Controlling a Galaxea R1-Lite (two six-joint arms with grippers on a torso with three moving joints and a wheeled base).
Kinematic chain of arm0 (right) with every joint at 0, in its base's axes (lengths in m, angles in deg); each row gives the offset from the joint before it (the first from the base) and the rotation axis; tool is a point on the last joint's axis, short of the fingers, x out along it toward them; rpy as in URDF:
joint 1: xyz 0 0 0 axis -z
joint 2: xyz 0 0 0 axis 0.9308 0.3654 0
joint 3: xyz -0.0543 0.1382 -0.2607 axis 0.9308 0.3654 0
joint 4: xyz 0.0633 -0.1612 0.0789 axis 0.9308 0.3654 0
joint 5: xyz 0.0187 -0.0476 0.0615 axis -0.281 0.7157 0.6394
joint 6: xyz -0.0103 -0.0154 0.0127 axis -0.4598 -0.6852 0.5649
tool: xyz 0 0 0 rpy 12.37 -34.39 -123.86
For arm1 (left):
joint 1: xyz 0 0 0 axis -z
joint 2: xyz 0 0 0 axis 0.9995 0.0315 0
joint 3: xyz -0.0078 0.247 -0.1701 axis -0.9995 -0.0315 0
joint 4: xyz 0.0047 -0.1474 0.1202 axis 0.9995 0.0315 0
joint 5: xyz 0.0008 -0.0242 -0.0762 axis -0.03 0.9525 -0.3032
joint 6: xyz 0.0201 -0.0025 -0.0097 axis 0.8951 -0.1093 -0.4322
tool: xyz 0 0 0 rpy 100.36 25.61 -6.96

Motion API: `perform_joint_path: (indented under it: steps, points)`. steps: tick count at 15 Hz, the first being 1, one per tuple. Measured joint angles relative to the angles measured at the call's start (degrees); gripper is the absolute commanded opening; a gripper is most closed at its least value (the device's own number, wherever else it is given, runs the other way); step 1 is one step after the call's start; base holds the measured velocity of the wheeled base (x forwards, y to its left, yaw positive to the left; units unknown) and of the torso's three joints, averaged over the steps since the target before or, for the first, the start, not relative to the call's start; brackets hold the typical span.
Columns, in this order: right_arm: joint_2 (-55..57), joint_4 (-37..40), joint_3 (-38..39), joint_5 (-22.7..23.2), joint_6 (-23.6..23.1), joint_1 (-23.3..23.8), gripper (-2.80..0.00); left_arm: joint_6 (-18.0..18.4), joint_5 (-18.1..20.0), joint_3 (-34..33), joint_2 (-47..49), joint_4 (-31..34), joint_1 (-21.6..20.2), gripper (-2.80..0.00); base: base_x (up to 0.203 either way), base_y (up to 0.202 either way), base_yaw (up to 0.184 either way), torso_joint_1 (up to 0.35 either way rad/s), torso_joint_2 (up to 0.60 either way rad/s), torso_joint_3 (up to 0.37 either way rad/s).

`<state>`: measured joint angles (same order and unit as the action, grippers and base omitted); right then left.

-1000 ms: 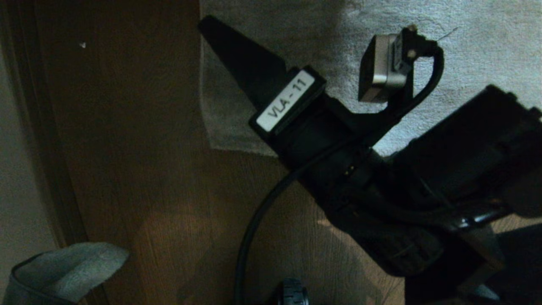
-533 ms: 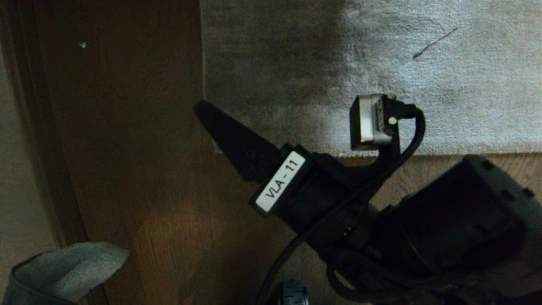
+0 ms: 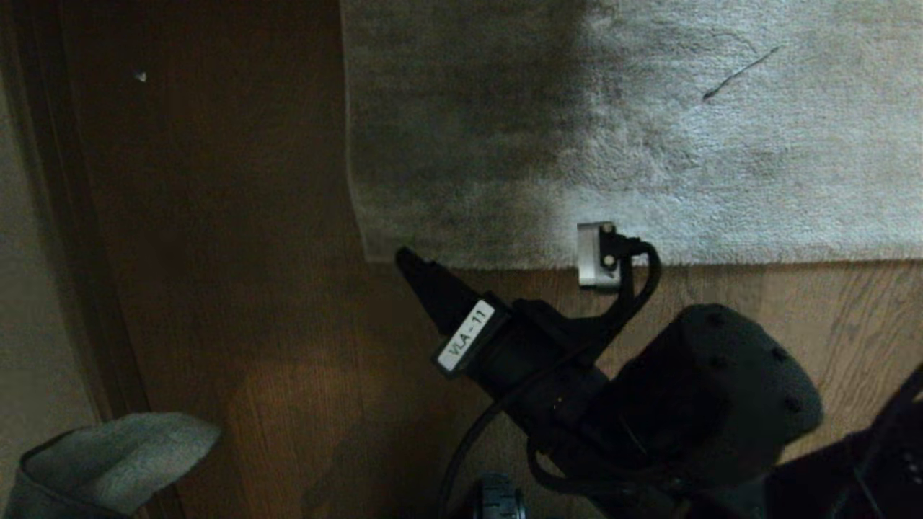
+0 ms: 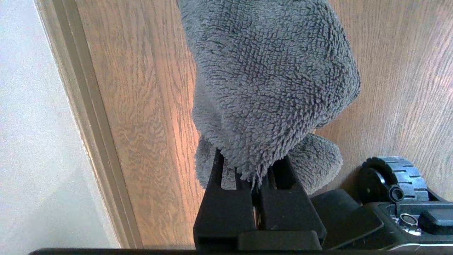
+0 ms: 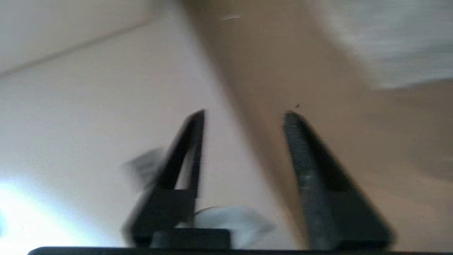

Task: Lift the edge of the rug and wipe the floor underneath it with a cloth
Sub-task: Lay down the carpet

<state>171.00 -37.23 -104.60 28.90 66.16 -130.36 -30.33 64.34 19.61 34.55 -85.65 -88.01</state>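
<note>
Both claws show: left claw [image 4: 253,177] pinches cloth [image 4: 269,81]; right claw [image 5: 244,117] blurred, parted, empty.

"VLA - 11" label [image 3: 466,346], right claw [image 3: 422,270]

Pale wall [image 3: 29,288] runs down the left edge of the head view, with a darker skirting strip [image 3: 79,274] between it and the wood. Left wrist view shows the same wall [image 4: 39,141], off-white and plain, with the skirting [image 4: 88,124] as a beige band along its foot. Small white speck [image 3: 140,76] near the skirting, top left. Thin dark thread or hair [image 3: 743,72] lies on the grey pile, upper right.
</note>
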Motion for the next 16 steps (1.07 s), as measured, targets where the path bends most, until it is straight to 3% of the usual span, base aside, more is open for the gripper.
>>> perform_joint_path:
  steps: [4,12,16]
  points:
    - [7.29,-0.76,-0.30,-4.51,1.26,6.00,-2.80,0.00,-0.02,0.00,0.00,0.01,0.00,-2.80,0.000,0.000,0.000,0.000,0.00,0.000]
    - [11.55,-0.89,-0.56,-4.87,0.36,11.82,-2.80,0.00,-0.02,0.00,0.00,0.01,0.00,-2.80,0.000,0.000,0.000,0.000,0.00,0.000]
    - [10.43,-0.84,-2.12,-4.63,-3.62,15.67,-2.80,0.02,-0.02,0.00,0.00,0.01,0.00,-2.80,0.000,0.000,0.000,0.000,0.00,0.000]
